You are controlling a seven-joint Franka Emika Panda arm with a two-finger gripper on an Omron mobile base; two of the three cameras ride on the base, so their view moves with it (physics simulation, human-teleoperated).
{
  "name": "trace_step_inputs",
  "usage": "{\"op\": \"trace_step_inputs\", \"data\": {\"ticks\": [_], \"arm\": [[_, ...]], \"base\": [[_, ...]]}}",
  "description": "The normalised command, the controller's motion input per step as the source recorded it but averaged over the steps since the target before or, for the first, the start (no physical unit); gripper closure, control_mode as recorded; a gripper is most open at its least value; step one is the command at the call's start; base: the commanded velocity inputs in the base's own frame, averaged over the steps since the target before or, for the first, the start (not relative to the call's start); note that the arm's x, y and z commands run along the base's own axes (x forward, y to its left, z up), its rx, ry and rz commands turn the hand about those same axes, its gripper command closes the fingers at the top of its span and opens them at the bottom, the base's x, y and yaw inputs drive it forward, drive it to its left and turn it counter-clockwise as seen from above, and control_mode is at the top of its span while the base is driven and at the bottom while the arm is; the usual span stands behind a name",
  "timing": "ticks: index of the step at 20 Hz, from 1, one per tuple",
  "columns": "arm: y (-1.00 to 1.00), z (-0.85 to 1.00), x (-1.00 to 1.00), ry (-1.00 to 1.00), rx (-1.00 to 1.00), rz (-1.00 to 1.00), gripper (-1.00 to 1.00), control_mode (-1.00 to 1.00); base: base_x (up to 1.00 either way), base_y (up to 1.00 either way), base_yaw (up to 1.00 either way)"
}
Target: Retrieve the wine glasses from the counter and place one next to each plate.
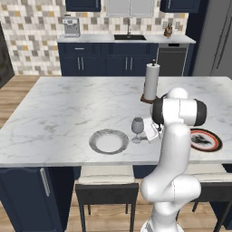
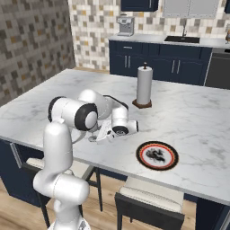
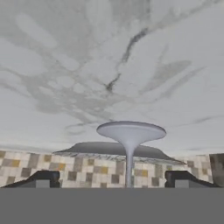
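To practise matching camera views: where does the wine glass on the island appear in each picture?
Left base view: wine glass centre, right of the white plate.
Right base view: the arm crosses that spot, left of the red-rimmed plate.
Hand view: bottom centre, inverted, inside the open end effector.
Shared landmark: the marble island.

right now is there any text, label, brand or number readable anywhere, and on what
None: no readable text, label, brand or number in any view.
Coffee machine on the back counter: too small to show any marking.
Red-rimmed plate: dark pattern in the centre, no letters.
Paper-towel roll, wine glass and white plate: plain.
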Motion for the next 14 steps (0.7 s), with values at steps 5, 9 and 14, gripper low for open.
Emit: {"op": "trace_step_inputs", "data": {"ticks": [5, 9, 14], "arm": [[-0.27, 0.19, -0.29, -0.01, 0.02, 0.0, -1.0, -1.0], [-0.14, 0.89, -0.77, -0.06, 0.04, -0.01, -1.0, -1.0], [-0.09, 0.87, -0.7, -0.09, 0.0, -0.05, -1.0, -1.0]], "base": [[0.0, 0.0, 0.0], [0.0, 0.0, 0.0], [0.0, 0.0, 0.0]]}}
